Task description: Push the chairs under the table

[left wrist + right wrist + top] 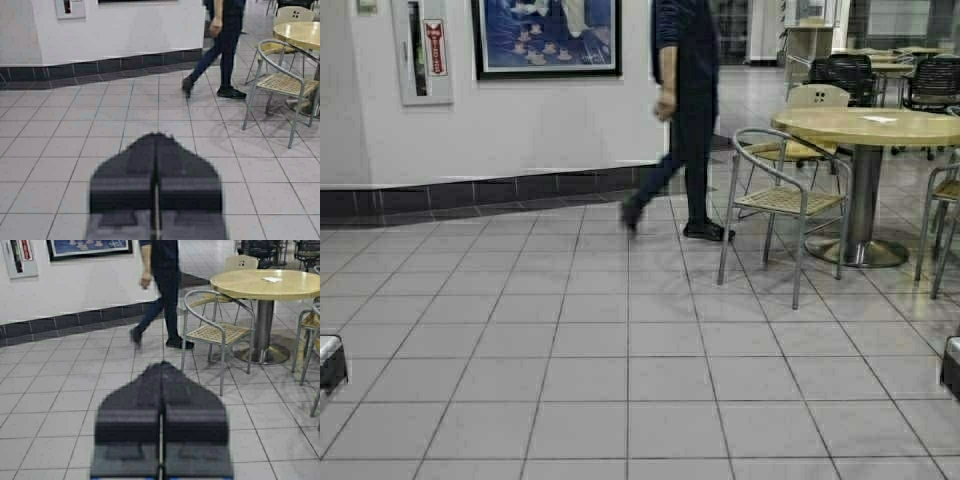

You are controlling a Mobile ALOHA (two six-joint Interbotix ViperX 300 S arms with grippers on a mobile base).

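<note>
One of the chairs (817,96) with a tan plywood back pierced by small square holes stands behind a round table at the far right; it also shows in the left wrist view (295,14) and the right wrist view (241,262). The table is in view. My left gripper (157,134) is shut and empty, held low over bare floor tiles. The right gripper (161,363) is likewise shut with nothing in it, above the tiles. Both are far from the chair. Only slivers of the arms show at the high view's lower side edges.
A person (685,110) walks across the tiled floor ahead. At the right are a round wood-topped table (872,127) on a steel pedestal and a grey-framed armchair (782,195); another armchair (942,200) is at the edge. A white wall (520,120) with a dark base strip runs behind.
</note>
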